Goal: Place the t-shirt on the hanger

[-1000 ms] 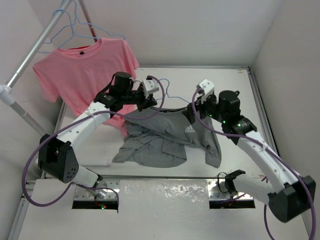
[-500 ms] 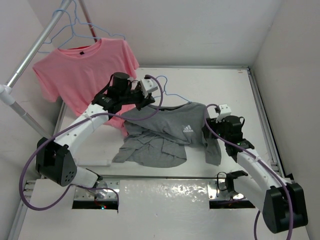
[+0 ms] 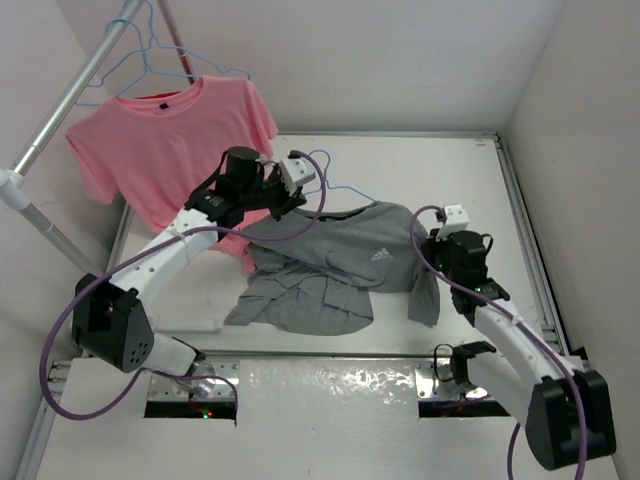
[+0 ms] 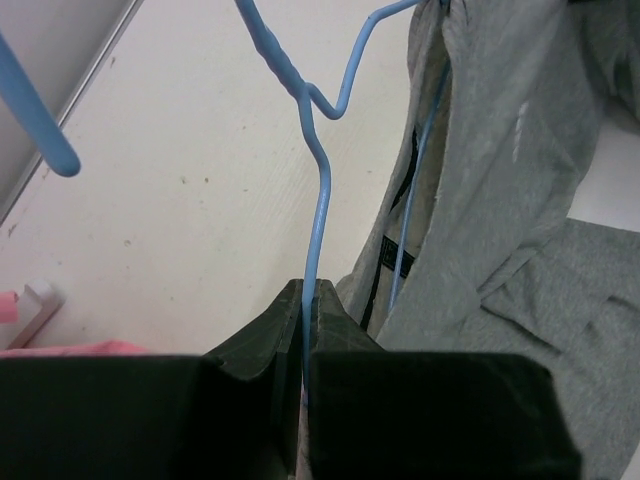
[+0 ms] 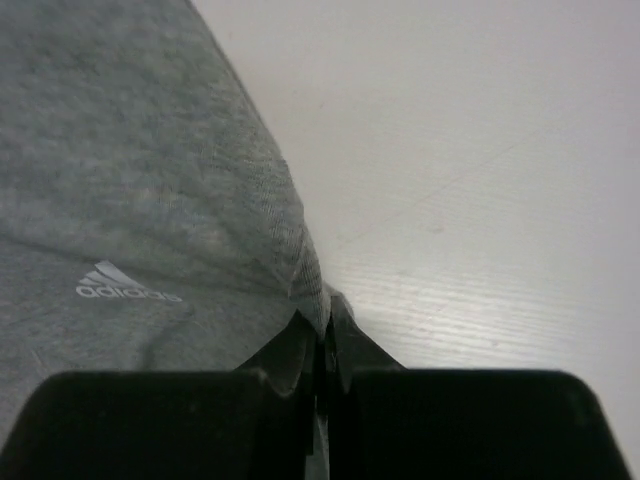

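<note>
T-shirt [image 3: 340, 258] edge pinched in closed right claw [image 5: 322, 338], left claw [image 4: 303, 298] clamped on hanger [image 4: 322, 220] wire

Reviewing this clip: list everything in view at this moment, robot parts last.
grey short-sleeved t-shirt: one, grey with a white chest logo, crumpled mid-table.
pale-blue wire hanger: one, pale blue, partly tucked into the grey shirt's neck.
pink t-shirt: one, pink, hanging at far left.
spare pale-blue wire hangers: count unclear, pale blue, on the rail above the pink shirt.
metal clothes rail: one, silver, slanting at far left.
white table: one, white, under the grey shirt.
left pincer: one, black, shut on the hanger's wire.
right pincer: one, black, shut on the grey shirt's edge.
</note>
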`<action>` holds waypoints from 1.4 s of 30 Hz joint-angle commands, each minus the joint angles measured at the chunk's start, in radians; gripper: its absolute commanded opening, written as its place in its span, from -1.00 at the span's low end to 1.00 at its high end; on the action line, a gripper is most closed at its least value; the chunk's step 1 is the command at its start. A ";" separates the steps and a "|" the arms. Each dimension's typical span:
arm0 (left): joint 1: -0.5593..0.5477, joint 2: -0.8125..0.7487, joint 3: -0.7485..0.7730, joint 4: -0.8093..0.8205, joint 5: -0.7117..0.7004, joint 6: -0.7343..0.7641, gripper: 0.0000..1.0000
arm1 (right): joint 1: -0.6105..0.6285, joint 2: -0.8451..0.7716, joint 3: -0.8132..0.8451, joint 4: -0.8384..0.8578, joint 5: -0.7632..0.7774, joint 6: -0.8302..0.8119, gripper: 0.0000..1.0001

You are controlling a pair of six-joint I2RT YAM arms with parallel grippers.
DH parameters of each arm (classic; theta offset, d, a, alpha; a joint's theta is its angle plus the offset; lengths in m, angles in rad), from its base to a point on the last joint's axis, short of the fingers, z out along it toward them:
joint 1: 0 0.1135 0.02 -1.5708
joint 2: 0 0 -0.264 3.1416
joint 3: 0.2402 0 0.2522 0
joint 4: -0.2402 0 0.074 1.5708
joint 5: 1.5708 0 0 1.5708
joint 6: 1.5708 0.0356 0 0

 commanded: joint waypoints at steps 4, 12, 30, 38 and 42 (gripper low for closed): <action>0.012 0.060 0.005 0.063 -0.100 -0.018 -1.00 | 0.002 -0.170 0.085 0.021 0.086 -0.095 -1.00; 0.030 0.140 0.063 0.096 -0.133 -0.055 -1.00 | 0.019 -0.300 -0.007 0.095 0.001 -0.155 -1.00; 0.058 0.062 0.046 0.139 0.150 -0.195 -1.00 | 0.022 -0.251 0.089 0.070 0.003 0.149 0.32; 0.033 0.042 0.017 0.169 0.087 -0.230 -1.00 | 0.266 0.192 0.256 0.469 0.119 0.372 0.22; 0.026 0.033 0.006 0.187 0.059 -0.232 -1.00 | 0.271 0.362 0.293 0.602 0.150 0.511 0.17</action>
